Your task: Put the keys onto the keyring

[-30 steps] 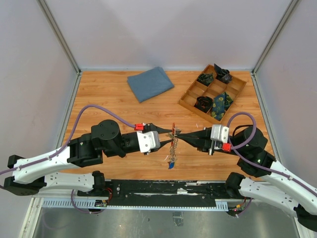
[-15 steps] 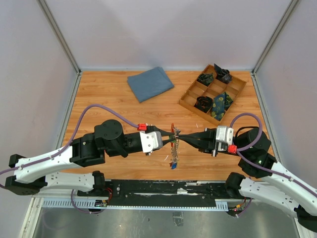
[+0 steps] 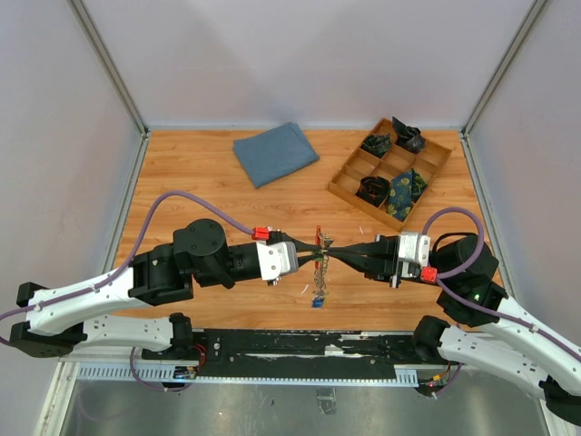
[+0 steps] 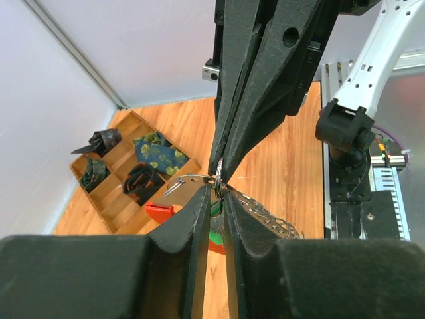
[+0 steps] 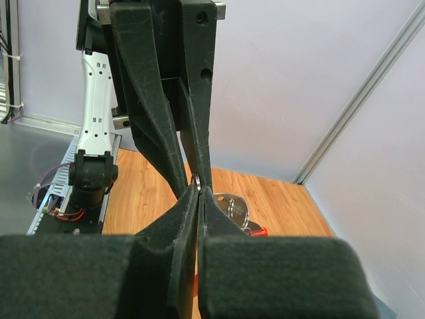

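Note:
My two grippers meet tip to tip above the middle of the table. The right gripper (image 5: 198, 189) is shut on a small silver ring (image 5: 196, 181). A bundle hangs from this ring. The bundle holds the silver keys (image 4: 178, 184), a fine chain (image 3: 319, 271) with a blue end, and the red keyring (image 3: 318, 234). The left gripper (image 4: 217, 193) faces it with a narrow gap between its jaws, and the ring (image 4: 218, 179) sits at its tips. Part of the red keyring (image 4: 159, 212) shows beside the left fingers, and the rest is hidden behind them.
A folded blue cloth (image 3: 275, 153) lies at the back of the table. A wooden divided tray (image 3: 353, 156) with dark rolled items sits at the back right. Grey walls stand on three sides of the table, and the arm bases sit at its near edge.
The left jaws have narrowed round the ring. Both grippers and the hanging bundle have stayed nearly in place. The right gripper's hold is unchanged.

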You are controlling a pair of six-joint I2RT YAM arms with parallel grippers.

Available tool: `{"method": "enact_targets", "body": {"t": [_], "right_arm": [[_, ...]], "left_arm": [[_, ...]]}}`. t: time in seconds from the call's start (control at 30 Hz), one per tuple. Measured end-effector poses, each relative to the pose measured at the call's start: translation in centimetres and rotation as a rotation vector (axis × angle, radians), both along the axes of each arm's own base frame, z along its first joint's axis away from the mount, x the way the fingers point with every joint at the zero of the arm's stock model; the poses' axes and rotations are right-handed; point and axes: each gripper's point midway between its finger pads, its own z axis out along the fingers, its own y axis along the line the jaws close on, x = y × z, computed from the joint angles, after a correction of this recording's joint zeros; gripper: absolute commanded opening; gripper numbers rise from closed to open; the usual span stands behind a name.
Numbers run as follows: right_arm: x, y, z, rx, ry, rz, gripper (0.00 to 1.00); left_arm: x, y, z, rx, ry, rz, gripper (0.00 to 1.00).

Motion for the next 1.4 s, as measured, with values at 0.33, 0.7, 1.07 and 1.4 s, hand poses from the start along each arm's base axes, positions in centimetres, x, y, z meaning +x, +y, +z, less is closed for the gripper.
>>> {"method": "enact_targets", "body": {"t": [0.33, 0.7, 1.07, 1.4], "right_arm": [[0.0, 0.1, -0.2, -0.002, 0.0, 0.001, 0.01], [0.3, 0.0, -1.4, -0.065, -0.013, -0.016, 0.23], [2.1, -1.0, -3.4, -0.217, -0.019, -0.132, 0.26], [3.5, -0.7, -8.2, -0.302, 0.018, -0.183, 0.27]], "left_arm": [[-0.1, -0.1, -0.1, 0.001, 0.006, -0.005, 0.04], [0.4, -0.3, -1.3, 0.054, 0.025, 0.023, 0.01], [2.5, 0.1, -4.0, 0.296, 0.017, 0.126, 0.01], [4.5, 1.7, -10.3, 0.635, 0.022, 0.247, 0.01]]}}
